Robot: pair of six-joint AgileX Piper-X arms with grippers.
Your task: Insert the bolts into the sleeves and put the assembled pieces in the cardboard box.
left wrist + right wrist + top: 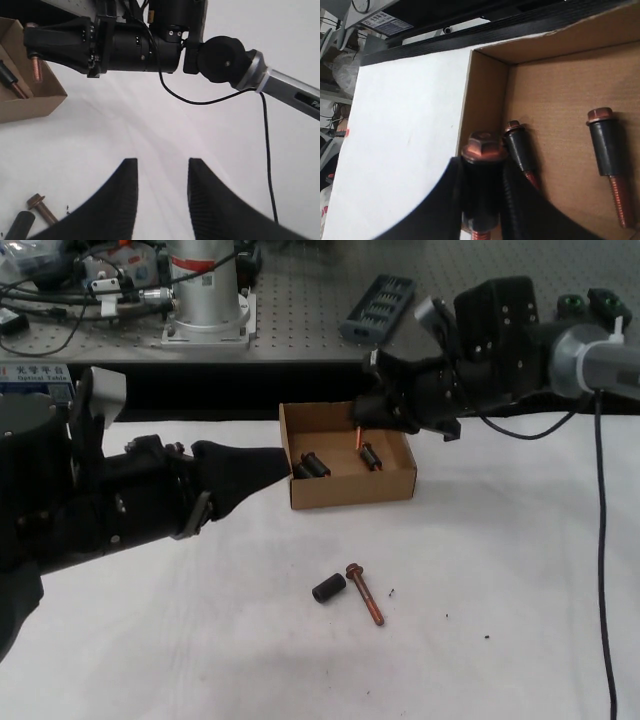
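Note:
My right gripper (482,172) is shut on an assembled piece (483,150), a copper bolt in a black sleeve, and holds it over the cardboard box (350,485). The bolt's threaded end (35,69) pokes out below the fingers. Three assembled pieces (520,152) (605,145) lie on the box floor. A loose black sleeve (328,589) and a loose copper bolt (366,594) lie side by side on the white table in front of the box. My left gripper (160,197) hangs open above the table, left of the box, with nothing between its fingers.
White cloth covers the bench around the box. A black cable (603,560) trails from the right arm down the right side. Behind the white surface are a dark strip and a perforated table with a metal post (205,290) and a blue tray (378,308).

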